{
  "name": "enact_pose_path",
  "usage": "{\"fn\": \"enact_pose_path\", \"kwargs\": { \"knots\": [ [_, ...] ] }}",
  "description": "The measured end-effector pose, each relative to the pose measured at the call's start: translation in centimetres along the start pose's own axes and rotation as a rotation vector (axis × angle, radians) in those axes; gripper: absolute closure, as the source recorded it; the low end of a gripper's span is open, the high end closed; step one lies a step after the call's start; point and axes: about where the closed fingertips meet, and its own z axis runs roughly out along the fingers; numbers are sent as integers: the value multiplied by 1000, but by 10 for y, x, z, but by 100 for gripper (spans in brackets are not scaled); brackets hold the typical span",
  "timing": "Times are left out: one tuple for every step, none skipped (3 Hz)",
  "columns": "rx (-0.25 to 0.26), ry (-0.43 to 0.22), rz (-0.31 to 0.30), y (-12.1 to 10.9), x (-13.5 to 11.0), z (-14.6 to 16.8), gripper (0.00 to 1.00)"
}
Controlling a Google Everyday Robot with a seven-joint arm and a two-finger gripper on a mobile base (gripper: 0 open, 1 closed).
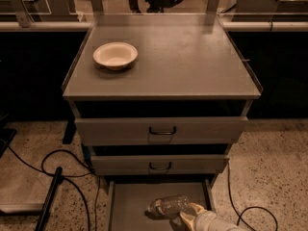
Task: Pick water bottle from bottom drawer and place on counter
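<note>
Black cables (48,165) loop over the speckled floor (269,167) far to the left of the gripper (189,212). A shallow, round cream bowl (115,55) sits well above and left of it on the counter (192,66), a broad flat sheet of matte grey metal with thin raised rims. Two grey drawers with dark handles (162,129) stand above the tool. The bottom drawer (130,211), a shallow grey tray with a flat floor and thin walls, is pulled out. In it the water bottle (168,206), of clear crinkled plastic, is on its side at the gripper's pale rounded tip, which reaches in from the lower right. Whether the gripper is clamped on the bottle or loose cannot be told. The step in hand appears to be the pick. The next move would call for a firm hold, a lift clear of the upper drawer fronts, and a carry up to the counter.
</note>
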Motion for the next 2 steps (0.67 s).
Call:
{"fn": "enact_pose_path", "kwargs": {
  "knots": [
    [54, -46, -28, -7, -22, -22, 100],
    [101, -92, -64, -13, -44, -42, 100]
  ]
}}
